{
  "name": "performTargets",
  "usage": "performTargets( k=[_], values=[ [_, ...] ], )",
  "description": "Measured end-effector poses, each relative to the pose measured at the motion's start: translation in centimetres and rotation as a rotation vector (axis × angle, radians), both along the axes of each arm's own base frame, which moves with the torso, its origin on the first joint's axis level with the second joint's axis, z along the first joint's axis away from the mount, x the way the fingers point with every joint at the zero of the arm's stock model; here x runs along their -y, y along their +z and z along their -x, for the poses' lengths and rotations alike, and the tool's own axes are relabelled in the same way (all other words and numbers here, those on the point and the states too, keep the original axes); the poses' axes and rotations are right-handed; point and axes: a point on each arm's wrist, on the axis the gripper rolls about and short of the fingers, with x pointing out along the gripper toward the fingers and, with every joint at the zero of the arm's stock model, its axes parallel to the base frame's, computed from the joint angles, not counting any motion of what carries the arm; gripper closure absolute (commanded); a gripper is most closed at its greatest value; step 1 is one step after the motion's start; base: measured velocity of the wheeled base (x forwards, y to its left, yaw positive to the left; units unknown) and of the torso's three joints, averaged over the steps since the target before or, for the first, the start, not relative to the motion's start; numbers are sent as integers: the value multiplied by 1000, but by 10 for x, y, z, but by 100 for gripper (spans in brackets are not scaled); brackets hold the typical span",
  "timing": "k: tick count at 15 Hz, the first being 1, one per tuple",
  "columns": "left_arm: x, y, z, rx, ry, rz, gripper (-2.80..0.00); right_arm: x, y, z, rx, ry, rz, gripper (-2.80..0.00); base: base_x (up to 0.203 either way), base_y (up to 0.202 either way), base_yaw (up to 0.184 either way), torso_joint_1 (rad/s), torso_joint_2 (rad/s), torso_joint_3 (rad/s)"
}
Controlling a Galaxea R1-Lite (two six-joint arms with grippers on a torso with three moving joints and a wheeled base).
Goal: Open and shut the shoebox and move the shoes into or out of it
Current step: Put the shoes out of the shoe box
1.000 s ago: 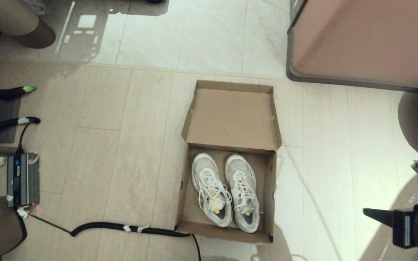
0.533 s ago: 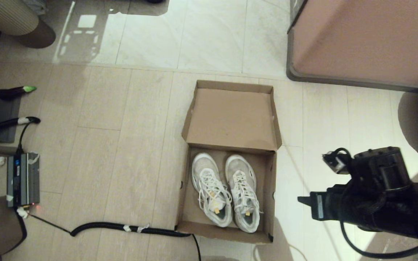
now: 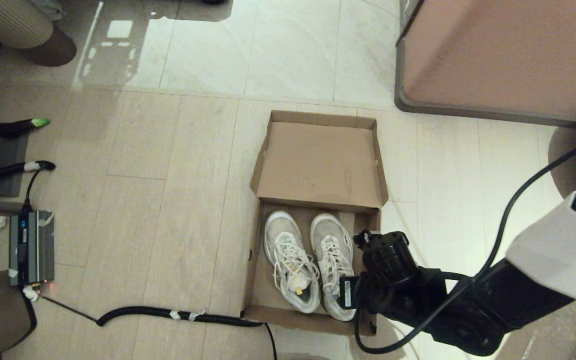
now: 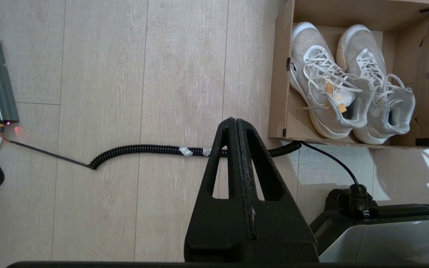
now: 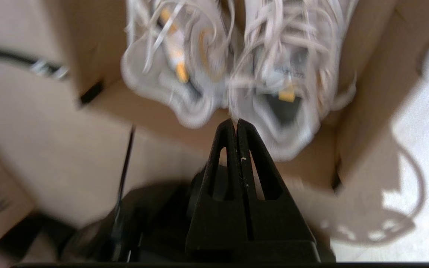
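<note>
The brown shoebox (image 3: 253, 270) stands open on the floor, its lid (image 3: 318, 165) flipped back flat on the far side. The two white and grey sneakers (image 3: 293, 265) lie side by side inside, toes toward the lid. My right arm (image 3: 393, 285) reaches in from the right, over the box's near right corner. In the right wrist view the right gripper (image 5: 236, 121) is shut and empty, hovering just above the heel of the right-hand sneaker (image 5: 277, 78). My left gripper (image 4: 236, 120) is shut and empty, over the floor left of the box (image 4: 278, 82).
A coiled black cable (image 3: 168, 315) runs along the floor to the box's near left corner. It comes from a grey power unit (image 3: 30, 247) at the left. A large pinkish-brown cabinet (image 3: 508, 55) stands at the far right. Bare floor lies left of the box.
My right arm has swung in from the right edge toward the left, and its gripper now hangs over the box's near right part. Box and shoes have not moved.
</note>
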Motion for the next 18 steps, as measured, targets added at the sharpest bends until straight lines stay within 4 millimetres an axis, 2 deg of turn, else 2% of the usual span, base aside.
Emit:
performTargets(
  k=[3,7,8,13,18],
  values=[
    [0,0,0,-1,0,0,0,-18,-23,-9,2,-22,53,0,0,0,0,0,0,0],
    [0,0,0,-2,0,-1,0,-29,-34,-10,-11,-8,78,0,0,0,0,0,0,0],
    [0,0,0,-2,0,-1,0,-31,-36,-9,-13,-2,81,-280,0,0,0,0,0,0],
    [0,0,0,-2,0,0,0,-41,-39,-16,17,-32,103,-280,0,0,0,0,0,0],
    [0,0,0,-2,0,0,0,-57,-51,-35,73,-88,171,-280,0,0,0,0,0,0]
  ],
)
